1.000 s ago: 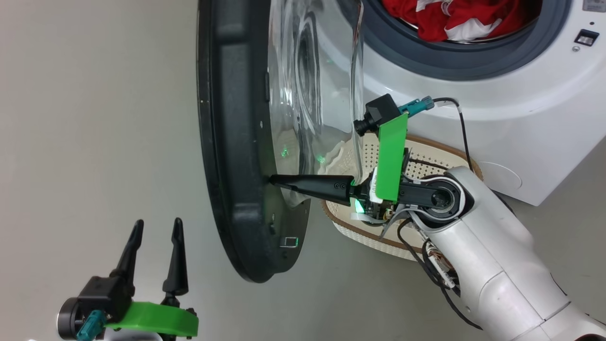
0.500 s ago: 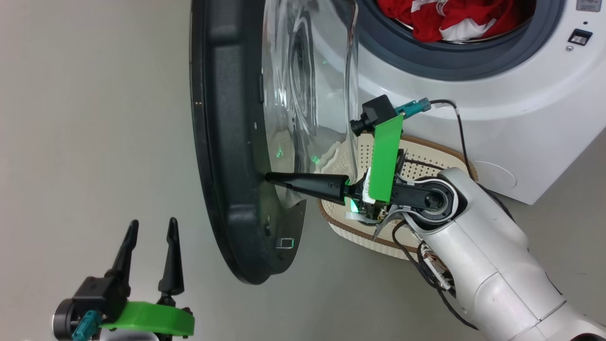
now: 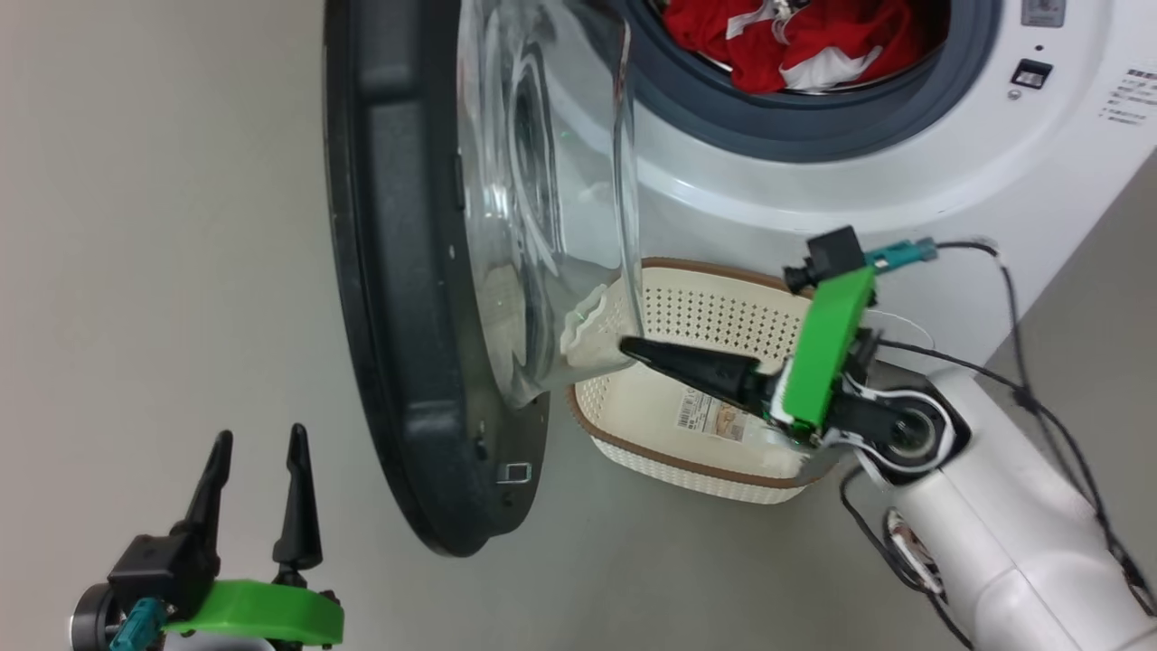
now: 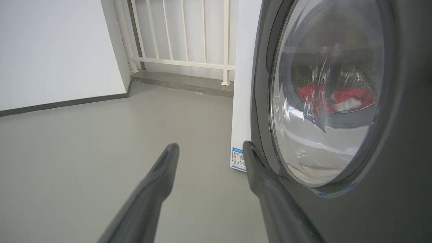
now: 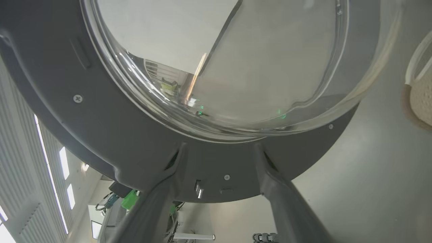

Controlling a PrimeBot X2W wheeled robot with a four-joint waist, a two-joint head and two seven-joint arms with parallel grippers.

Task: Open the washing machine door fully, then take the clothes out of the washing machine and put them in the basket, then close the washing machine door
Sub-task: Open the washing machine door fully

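Well, I begin at my left gripper (image 3: 258,432). Its two fingers are spread wide and there is nothing between them. In the left wrist view the outer face of the washing machine door (image 4: 398,168) is just to the right of this gripper's (image 4: 210,145) right finger. Whether they touch I cannot tell.

In the head view the washing machine door (image 3: 398,271) is ahead and to the right of the left gripper. It is seen edge-on, about square to the front of the machine. I judge the first step nearly done, perhaps not fully, because the door may swing further.

My right gripper (image 3: 628,346) points at the inner side of the door, with its tips near the glass bowl. In the right wrist view the door (image 5: 101,135) is ahead of the gripper (image 5: 219,148), whose fingers are wide apart and hold nothing.

Under and behind this gripper is the basket (image 3: 714,307). It has only a sticker (image 3: 714,416) on its floor, so nothing is moved yet. The clothes (image 3: 768,54) lie beyond and above the right gripper, inside the mouth of the washing machine (image 3: 813,199).

What is left, in my judgement: take out the clothes, put them in the basket, close the door.
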